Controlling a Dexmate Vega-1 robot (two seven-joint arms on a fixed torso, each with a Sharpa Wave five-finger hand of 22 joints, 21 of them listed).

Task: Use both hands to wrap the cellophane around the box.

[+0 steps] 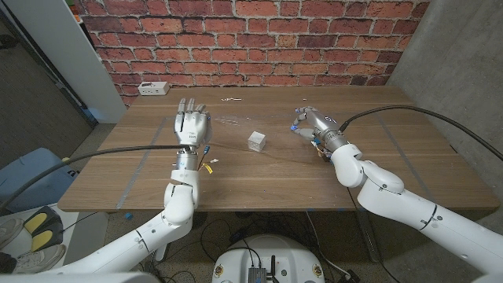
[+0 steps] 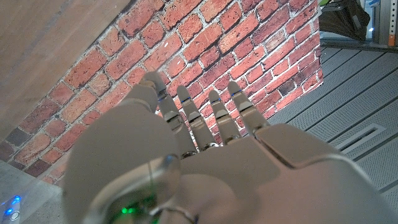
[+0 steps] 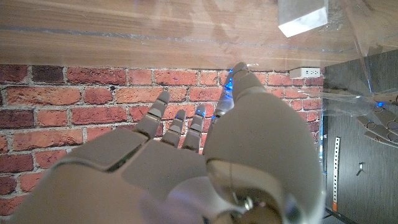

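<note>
A small white box (image 1: pixel 256 141) stands near the middle of the wooden table (image 1: pixel 267 181), on a clear cellophane sheet (image 1: pixel 233 123) that is pulled up off the table between my hands. My left hand (image 1: pixel 192 126) hovers left of the sheet, fingers spread and reaching away from me, holding the sheet's edge. My right hand (image 1: pixel 311 122) is right of the box, a short gap away, thumb and index finger pinching the sheet's edge. The right wrist view shows the box (image 3: pixel 303 17), the shiny cellophane (image 3: pixel 357 37), my right hand (image 3: pixel 205 162) and, beyond the sheet, my left hand (image 3: pixel 378 122). My left hand (image 2: pixel 186 155) faces the brick wall.
A white power strip (image 1: pixel 153 89) lies at the table's back left corner, and a small white scrap (image 1: pixel 232 99) near the back edge. Tape strips mark the tabletop at left (image 1: pixel 134 185) and right (image 1: pixel 399 145). A brick wall (image 1: pixel 251 39) stands behind.
</note>
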